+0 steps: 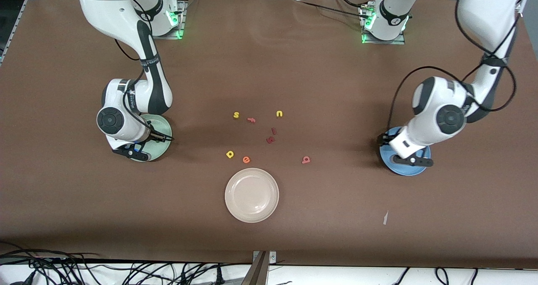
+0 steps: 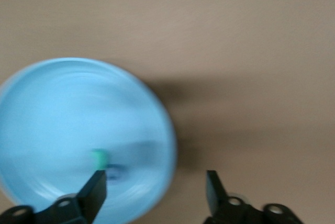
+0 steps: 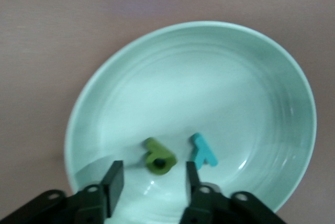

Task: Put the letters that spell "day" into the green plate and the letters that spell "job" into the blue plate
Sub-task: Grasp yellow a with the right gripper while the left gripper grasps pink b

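Note:
My right gripper (image 1: 139, 149) (image 3: 153, 170) hangs low over the green plate (image 1: 164, 128) (image 3: 209, 77), open and holding nothing. A dark-green d (image 3: 159, 158) and a teal y (image 3: 203, 150) lie loose in that plate. Over the blue plate (image 1: 405, 170) (image 2: 63, 109) my left gripper (image 1: 411, 160) (image 2: 155, 178) is open and empty. A blurred teal letter (image 2: 99, 157) and a blue ring (image 2: 116, 171) rest in the blue plate. The yellow a (image 1: 230, 154) and salmon b (image 1: 306, 159) lie on the table's middle.
A beige-white plate (image 1: 252, 194) sits nearest the front camera. Loose around the middle are a yellow s (image 1: 236, 115), a pink f (image 1: 251, 120), a yellow u (image 1: 279, 114), two dark-red letters (image 1: 271, 135) and an orange e (image 1: 246, 159). A paper scrap (image 1: 385, 217) lies toward the left arm's end.

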`<state>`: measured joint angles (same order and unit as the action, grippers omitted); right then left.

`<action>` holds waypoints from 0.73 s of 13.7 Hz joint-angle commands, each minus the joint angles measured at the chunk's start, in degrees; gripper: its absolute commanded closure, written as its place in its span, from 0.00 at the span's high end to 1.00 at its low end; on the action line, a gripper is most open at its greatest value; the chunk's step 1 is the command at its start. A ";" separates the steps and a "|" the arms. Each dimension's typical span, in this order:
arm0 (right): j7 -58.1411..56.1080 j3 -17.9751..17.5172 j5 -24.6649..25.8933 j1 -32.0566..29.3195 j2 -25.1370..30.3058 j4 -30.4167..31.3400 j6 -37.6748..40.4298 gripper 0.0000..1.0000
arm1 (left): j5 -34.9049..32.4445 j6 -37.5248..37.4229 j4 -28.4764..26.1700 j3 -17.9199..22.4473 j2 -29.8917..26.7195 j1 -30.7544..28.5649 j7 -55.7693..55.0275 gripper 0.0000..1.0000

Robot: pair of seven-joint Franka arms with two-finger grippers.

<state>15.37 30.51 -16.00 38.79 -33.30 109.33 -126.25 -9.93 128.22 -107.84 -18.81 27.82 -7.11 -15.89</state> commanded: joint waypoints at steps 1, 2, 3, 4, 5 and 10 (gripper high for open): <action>6.92 -0.54 -0.87 1.46 0.79 -8.92 9.76 1.00 | 1.05 -1.30 8.59 0.44 7.76 7.61 -13.24 1.00; 10.52 -0.54 -0.96 2.95 0.17 -11.22 10.66 1.00 | 1.05 -1.30 11.74 0.36 9.78 9.90 -16.86 1.00; 13.26 -0.54 -1.05 4.53 -0.70 -12.46 9.97 1.00 | 1.05 -1.30 14.21 0.44 11.36 12.27 -19.94 1.00; 15.37 -0.54 -1.31 5.67 -1.50 -13.69 9.27 1.00 | 1.14 -1.30 16.58 0.44 13.03 14.21 -22.75 1.00; 17.40 -0.54 -3.31 6.56 -2.55 -15.36 8.48 1.00 | 1.23 -1.30 18.78 0.53 14.62 15.97 -24.96 1.00; 21.98 -1.16 -10.54 10.86 -7.92 -19.68 4.63 0.95 | 1.14 -1.21 26.45 2.72 21.04 22.83 -32.62 0.99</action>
<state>35.76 29.05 -25.00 48.04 -38.22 92.34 -119.35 -9.90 128.28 -86.37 -17.90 45.70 13.58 -47.42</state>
